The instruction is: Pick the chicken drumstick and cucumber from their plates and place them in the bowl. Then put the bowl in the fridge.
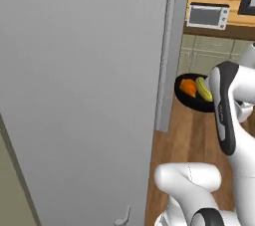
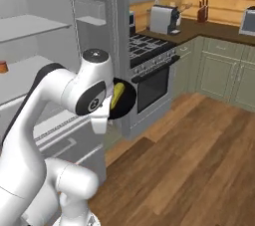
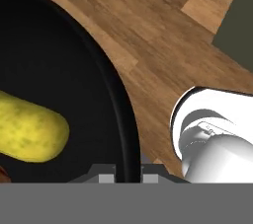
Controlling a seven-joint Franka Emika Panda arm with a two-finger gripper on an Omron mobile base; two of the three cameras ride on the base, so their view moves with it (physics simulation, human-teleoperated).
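**Asker:** Beside the robot, what is the biggest thing?

**Describer:** At the left of the left base view stands the tall pale grey fridge (image 1: pixel 79 90), its flat door panel nearest the camera. From the right base view its pale grey shelves (image 2: pixel 30 26) show, with a small orange-brown can (image 2: pixel 3 66) on one of them.

**Asker:** Where is the bowl?

**Describer:** Above the brown wooden floor (image 2: pixel 199 160), just beside the fridge, hangs the round, deep, glossy black bowl (image 1: pixel 191 99). Inside it lie the short yellow-green cucumber (image 1: pixel 203 88) and the small orange-brown chicken drumstick (image 1: pixel 188 87), touching side by side.

**Asker:** And the end effector?

**Describer:** Seen from the hand view, the end effector (image 3: pixel 129 176) is pressed together on the bowl's rim, one dark tip on each side of the black wall. The cucumber lies just inside that rim.
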